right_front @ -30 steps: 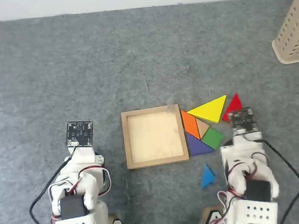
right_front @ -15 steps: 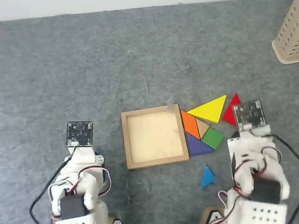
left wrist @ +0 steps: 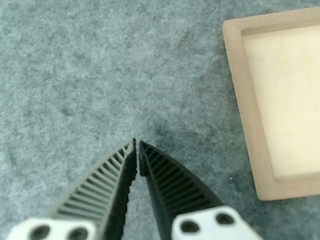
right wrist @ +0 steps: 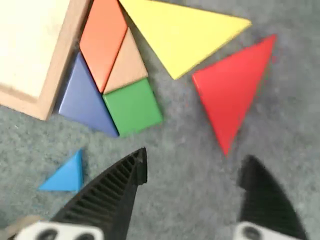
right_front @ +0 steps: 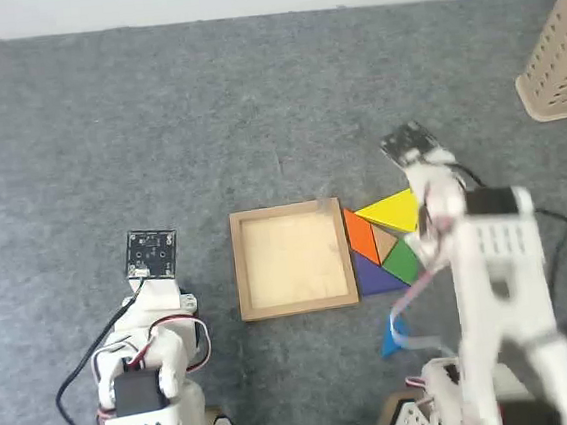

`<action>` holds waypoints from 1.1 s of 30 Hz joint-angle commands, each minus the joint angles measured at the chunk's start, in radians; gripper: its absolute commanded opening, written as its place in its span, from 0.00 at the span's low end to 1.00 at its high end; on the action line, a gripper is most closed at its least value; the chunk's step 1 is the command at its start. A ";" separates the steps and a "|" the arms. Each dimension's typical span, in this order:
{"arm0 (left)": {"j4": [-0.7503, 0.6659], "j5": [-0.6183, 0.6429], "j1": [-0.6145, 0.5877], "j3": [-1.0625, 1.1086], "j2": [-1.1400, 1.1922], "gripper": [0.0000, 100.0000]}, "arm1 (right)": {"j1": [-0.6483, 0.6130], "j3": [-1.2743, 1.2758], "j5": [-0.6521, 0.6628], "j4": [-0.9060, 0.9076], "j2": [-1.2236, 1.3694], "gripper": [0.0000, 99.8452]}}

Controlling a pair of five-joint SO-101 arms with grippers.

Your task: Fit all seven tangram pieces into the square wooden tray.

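The square wooden tray [right_front: 241, 267] sits on the grey counter [right_front: 154, 114], and all seven pieces lie outside it, off its right side. An orange parallelogram [right_front: 361, 237] lies against the tray's right rim, with a tan triangle [right_front: 382, 240] tucked beside it, a purple triangle [right_front: 372, 278] below them along the same rim, and a green square [right_front: 402, 260] touching that cluster on the side away from the tray. A yellow triangle [right_front: 396, 209] lies just past the parallelogram near the tray's far right corner, and a red triangle [right wrist: 232, 90] lies farther from the tray than the yellow one, close to it but apart. A small blue triangle [right_front: 390, 339] lies alone off the tray's near right corner. The right gripper [right wrist: 195, 160] hangs above the counter by the red triangle's tip, its fingers [right wrist: 120, 185] spread wide and holding nothing. The left gripper [left wrist: 137, 144] is off the tray's left side, apart from the rim [left wrist: 245, 100], its fingers [left wrist: 112, 172] pressed together on nothing. A cream perforated basket [right_front: 558, 55] stands well away from the tray, far to its right.
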 commanded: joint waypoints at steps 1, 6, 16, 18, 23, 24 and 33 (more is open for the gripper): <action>0.008 -0.005 0.002 -0.007 -0.020 0.01 | -0.027 -0.150 0.017 0.004 0.193 0.35; 0.008 -0.005 0.002 -0.007 -0.020 0.01 | -0.022 -0.262 -0.023 -0.044 0.395 0.34; 0.008 -0.005 0.002 -0.007 -0.020 0.01 | -0.024 -0.344 -0.092 -0.131 0.588 0.34; 0.008 -0.005 0.002 -0.007 -0.020 0.01 | -0.021 -0.347 -0.115 -0.148 0.605 0.34; 0.008 -0.005 0.002 -0.007 -0.020 0.01 | 0.018 -0.381 -0.161 -0.160 0.636 0.34; 0.008 -0.005 0.002 -0.007 -0.020 0.01 | 0.030 -0.388 -0.176 -0.160 0.639 0.34; 0.008 -0.005 0.002 -0.007 -0.020 0.01 | 0.044 -0.410 -0.190 -0.163 0.642 0.34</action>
